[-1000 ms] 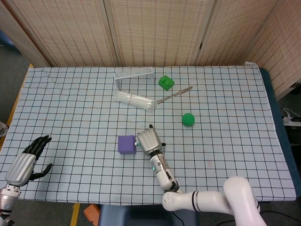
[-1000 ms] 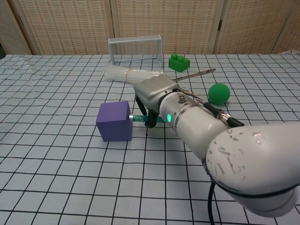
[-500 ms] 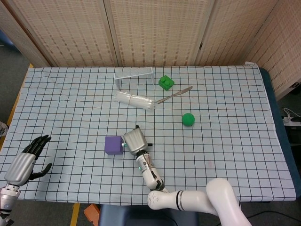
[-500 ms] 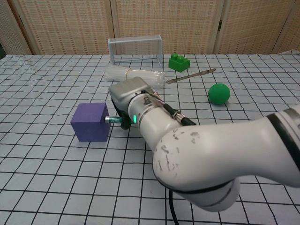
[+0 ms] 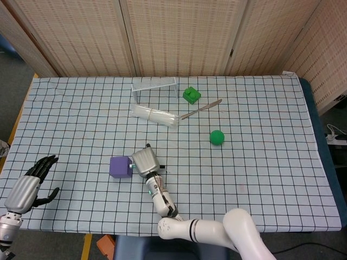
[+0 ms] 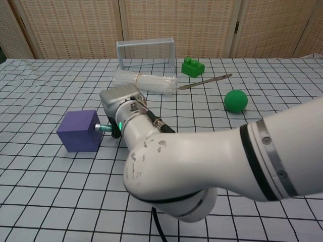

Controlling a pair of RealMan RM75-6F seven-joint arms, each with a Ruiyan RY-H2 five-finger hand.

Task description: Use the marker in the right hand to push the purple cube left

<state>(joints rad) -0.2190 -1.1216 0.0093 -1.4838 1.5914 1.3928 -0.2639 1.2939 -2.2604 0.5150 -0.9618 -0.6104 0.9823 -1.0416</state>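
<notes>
Purple cube [image 6: 79,131]: marker [image 6: 104,128] tip on its right face; right robot hand [image 6: 120,105] clamps marker. I'd push level, centred.

left of purple cube [image 5: 119,167]: bare cloth | left hand [image 5: 25,190]: well apart, near corner
</notes>
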